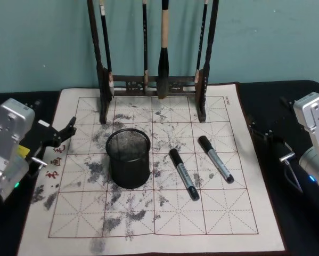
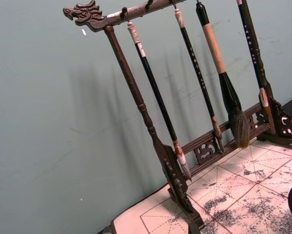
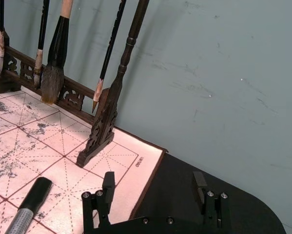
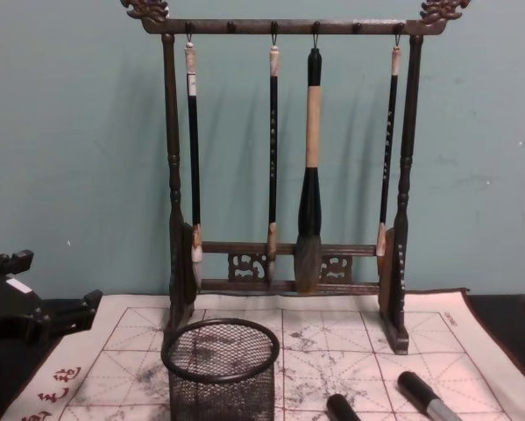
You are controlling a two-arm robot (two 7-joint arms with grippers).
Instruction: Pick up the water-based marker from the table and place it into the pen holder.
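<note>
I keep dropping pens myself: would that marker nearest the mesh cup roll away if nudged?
Probably somewhat: the marker is a round barrel lying flat, so a sideways nudge could roll it, though the mat may slow it. It looks stiff and slim, so it should lift without bending.

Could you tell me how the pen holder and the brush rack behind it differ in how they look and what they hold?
The pen holder is a low, round black mesh cup; the brush rack is a tall wooden frame. The pen holder looks empty, while four brushes hang from the brush rack. The pen holder stands midway on the mat, the brush rack at its far edge. Both are dark and upright.
</note>
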